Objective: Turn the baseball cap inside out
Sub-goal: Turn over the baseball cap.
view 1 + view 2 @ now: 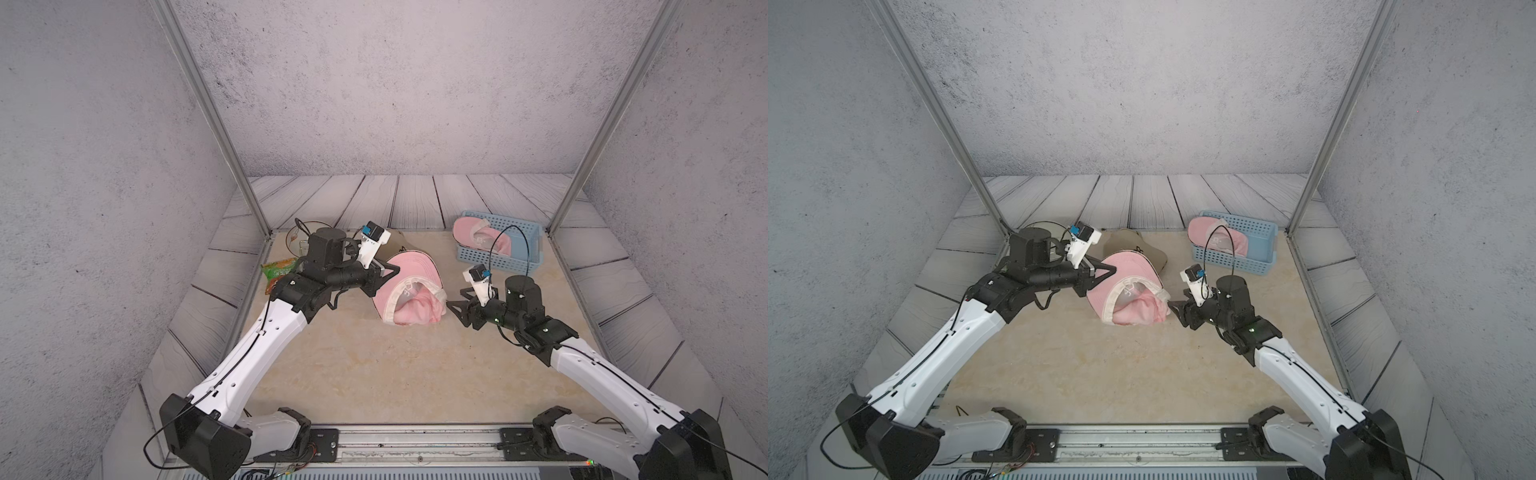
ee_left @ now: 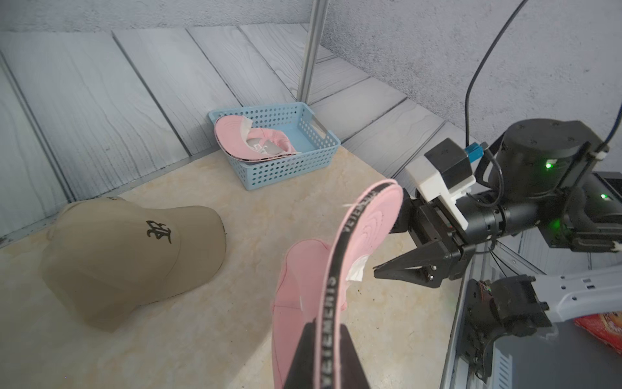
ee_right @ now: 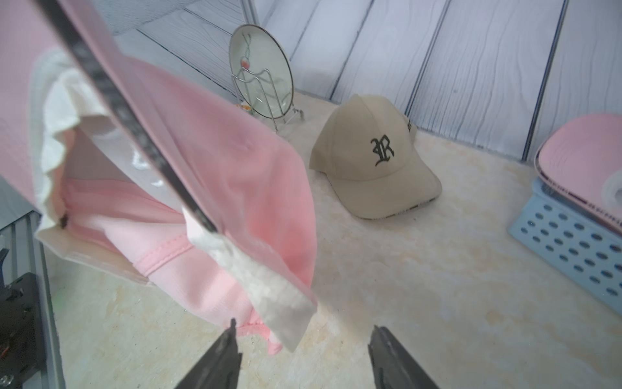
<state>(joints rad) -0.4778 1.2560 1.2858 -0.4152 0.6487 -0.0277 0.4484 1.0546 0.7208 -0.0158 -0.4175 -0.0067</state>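
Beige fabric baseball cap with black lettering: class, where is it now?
In a top view the beige cap lies near the back wall, behind the held pink fabric cap, between the round plate and the blue perforated basket.

Pink cap (image 1: 415, 270), beige cap (image 2: 128, 249), blue basket (image 1: 498, 257)

Left tool (image 2: 325, 333) clamps pink cap (image 2: 298, 269) by its brim; tan cap (image 2: 134, 256) nearby.

Tan cap (image 1: 1131, 243) partly behind pink cap (image 1: 1125, 286); green packet (image 1: 279, 270), perhaps snacks, half hidden.
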